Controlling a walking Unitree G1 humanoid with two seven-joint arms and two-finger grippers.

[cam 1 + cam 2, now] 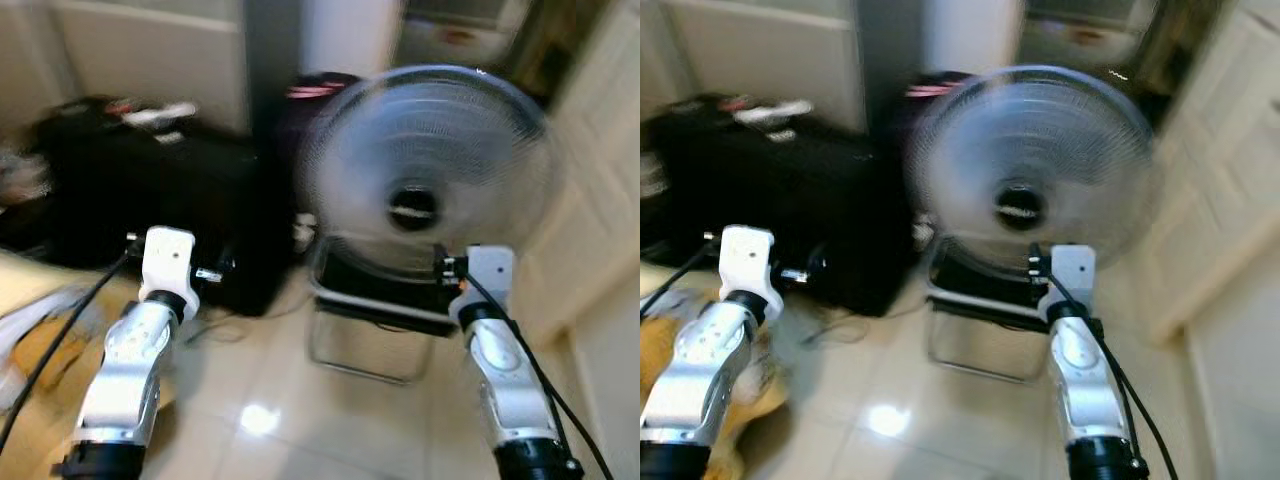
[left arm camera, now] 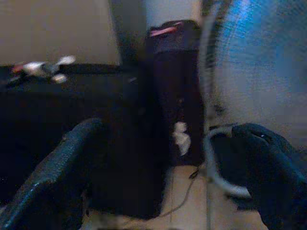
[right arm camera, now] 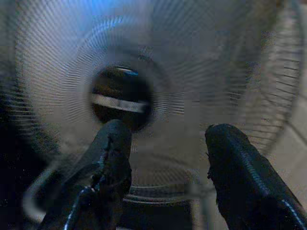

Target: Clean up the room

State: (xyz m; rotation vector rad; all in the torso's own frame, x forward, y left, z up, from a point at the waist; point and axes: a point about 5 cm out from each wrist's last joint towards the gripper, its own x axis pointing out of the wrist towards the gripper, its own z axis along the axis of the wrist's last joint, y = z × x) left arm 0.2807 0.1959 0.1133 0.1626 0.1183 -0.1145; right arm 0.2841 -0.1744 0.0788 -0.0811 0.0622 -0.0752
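Fan (image 1: 430, 175) blurred, its base visible beside right hand (image 3: 165, 158), fingers apart.

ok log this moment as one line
scene: blurred, fan ahead on metal frame | left pincer: open, empty | right pincer: open, facing fan hub | black cabinet on left

A glossy tiled floor (image 1: 300, 400) carries a standing fan (image 1: 430, 170) beside a black case (image 1: 150, 200).

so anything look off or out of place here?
Small clutter sits on the black unit: loose items on top, a white crumpled bit at its foot. The fan stands upright, apparently undamaged.
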